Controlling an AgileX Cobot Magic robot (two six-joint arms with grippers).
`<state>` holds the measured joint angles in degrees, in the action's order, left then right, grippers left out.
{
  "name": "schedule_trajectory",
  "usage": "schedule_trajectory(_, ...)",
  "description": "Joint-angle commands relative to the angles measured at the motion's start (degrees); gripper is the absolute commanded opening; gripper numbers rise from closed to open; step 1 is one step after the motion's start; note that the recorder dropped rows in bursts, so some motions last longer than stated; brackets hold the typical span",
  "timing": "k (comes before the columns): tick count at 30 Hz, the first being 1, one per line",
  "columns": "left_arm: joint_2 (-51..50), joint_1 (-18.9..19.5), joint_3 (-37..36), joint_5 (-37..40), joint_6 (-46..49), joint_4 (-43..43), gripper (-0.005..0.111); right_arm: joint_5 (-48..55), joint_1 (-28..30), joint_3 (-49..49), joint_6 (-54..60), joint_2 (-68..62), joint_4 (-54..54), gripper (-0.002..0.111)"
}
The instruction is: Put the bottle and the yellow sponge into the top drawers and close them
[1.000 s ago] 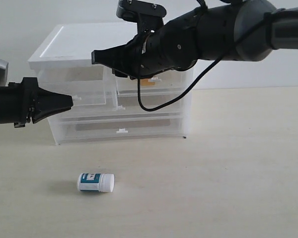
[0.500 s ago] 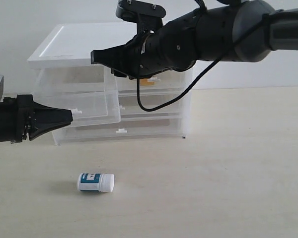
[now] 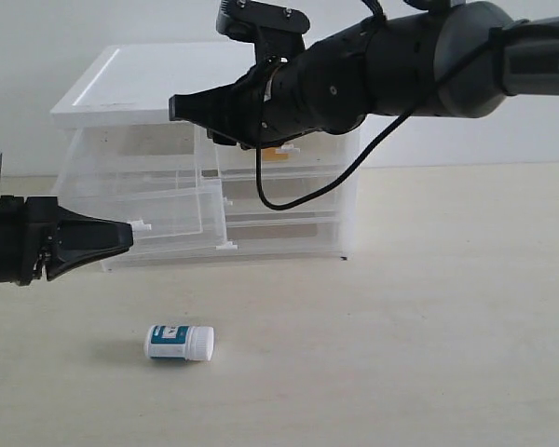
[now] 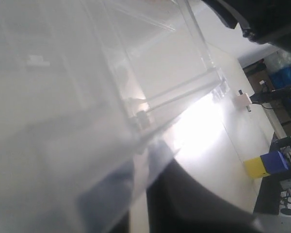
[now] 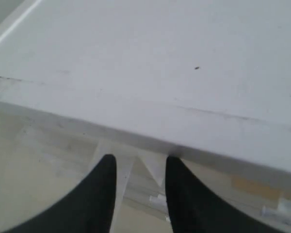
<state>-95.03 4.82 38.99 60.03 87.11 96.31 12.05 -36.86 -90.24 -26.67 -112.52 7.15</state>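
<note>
- Change over the last second: the translucent plastic left top drawer (image 3: 172, 212) stands further out of the white-topped plastic drawer unit (image 3: 158, 84) than it did; the black left gripper (image 3: 126, 236) has drawn back with it, lower and nearer the front of the exterior view.
- Left gripper: jaws drawn together to a point on the small white clip handle (image 3: 140, 225) of that drawer; the left wrist view is blurred and shows mostly clear plastic wall and one dark finger (image 4: 194, 199).
- Right gripper (image 3: 179, 107): position almost unchanged; it hovers above the front edge of the unit's white top; in the right wrist view (image 5: 139, 159) the two fingers stand a narrow gap apart with nothing between them.
- Small white plastic pill bottle (image 3: 179, 342) with white cap and teal-blue label: unmoved; it lies on its side on the table top, well in front of the unit and apart from both grippers.
- Orange-yellow block of sponge (image 3: 278, 155): as before, it shows through the front of the half-width translucent right top drawer (image 3: 326, 154), partly behind the right arm; whether that drawer is fully shut cannot be told.
- Black cable (image 3: 307, 191): hangs in a loop from the right arm across the front of the unit.
- Surface: pale beige matt table top (image 3: 429, 326); the unit stands at its rear.
- Room: plain off-white wall (image 3: 37, 56) behind the unit; the left wrist view shows a blue and yellow box (image 4: 266, 165) and dark equipment in the distance.
</note>
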Motion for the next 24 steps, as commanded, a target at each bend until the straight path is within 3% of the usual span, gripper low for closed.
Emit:
schedule_trajectory(1, 1.07, -1.41, -0.88, 5.91, 0.94, -4.47, 0.004, -0.84, 3.03, -0.84, 3.01, -1.92, 3.65, 0.034)
schedule_trajectory(6, 1.07, -1.41, -0.88, 4.85, 0.94, -2.43, 0.010, 2.40, 3.03, -0.84, 3.36, -0.05, 3.52, 0.034)
schedule_trajectory(13, 1.07, -1.41, -0.88, 3.55, 0.94, -2.19, 0.052, 5.88, 2.43, -0.84, 4.80, 0.86, 2.20, 0.034)
schedule_trajectory(24, 1.07, -1.41, -1.30, -0.30, 1.49, -8.77, 0.052, 11.18, 0.76, 3.88, 7.79, 7.52, 0.94, 0.034)
